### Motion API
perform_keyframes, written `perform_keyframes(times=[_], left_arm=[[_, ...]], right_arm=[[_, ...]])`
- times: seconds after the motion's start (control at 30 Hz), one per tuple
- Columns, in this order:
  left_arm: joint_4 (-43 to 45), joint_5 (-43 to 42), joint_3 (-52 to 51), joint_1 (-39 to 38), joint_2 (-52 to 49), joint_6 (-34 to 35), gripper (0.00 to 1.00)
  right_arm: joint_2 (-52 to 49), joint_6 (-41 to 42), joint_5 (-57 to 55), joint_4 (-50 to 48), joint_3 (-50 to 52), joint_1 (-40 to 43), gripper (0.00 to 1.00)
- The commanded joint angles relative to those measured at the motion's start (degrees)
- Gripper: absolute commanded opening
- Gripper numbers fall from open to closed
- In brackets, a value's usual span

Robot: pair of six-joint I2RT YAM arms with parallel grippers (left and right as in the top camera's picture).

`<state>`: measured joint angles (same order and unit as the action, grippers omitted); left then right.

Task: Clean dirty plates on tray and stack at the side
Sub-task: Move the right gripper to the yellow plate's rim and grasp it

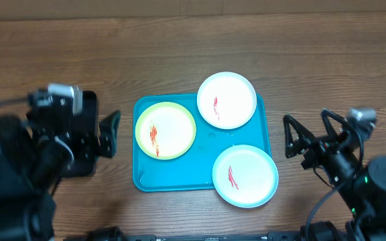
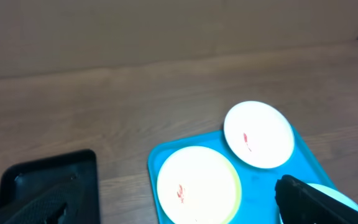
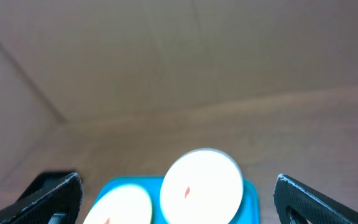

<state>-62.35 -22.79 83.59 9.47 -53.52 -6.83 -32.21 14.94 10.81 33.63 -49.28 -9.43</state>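
**Left gripper** (image 1: 110, 134): claw apart and holding nothing. It is positioned over the black tray (image 1: 90, 104), just left of the turquoise tray (image 1: 141, 179).

**Turquoise tray:** it sits on the table between both arms and carries all three plates.
- The yellow-green plate (image 1: 165, 130) lies at the tray's left side.
- The upper white plate (image 1: 226, 100) overhangs the far rim.
- The lower white plate (image 1: 244, 175) overhangs the near right corner.
- Each plate shows a red smear.

**Right gripper** (image 1: 307, 134): claw apart and holding nothing, clear of the tray's right rim.

**Step in hand:** start condition. No plate is cleaned or stacked, and no wiping tool is visible in any view.

**Next move, as judged:** one arm descends on a plate rim, probably the right arm on the upper white plate. One finger must pass under the raised edge, since a shallow plate offers little to pinch.
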Motion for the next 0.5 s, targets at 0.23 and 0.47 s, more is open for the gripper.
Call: perform_keyframes(times=[0.23,0.47], left_arm=[[-5.2,-2.8,10.4,0.3,-8.6,-0.4,1.0],[-5.6,2.5,10.4,0.3,-12.2,-0.3,1.0]], right_arm=[[-13.4,-0.2,15.5,1.4,-5.6,-0.2,1.0],[-24.0,2.3,16.5,1.6,-5.9,-0.2,0.89]])
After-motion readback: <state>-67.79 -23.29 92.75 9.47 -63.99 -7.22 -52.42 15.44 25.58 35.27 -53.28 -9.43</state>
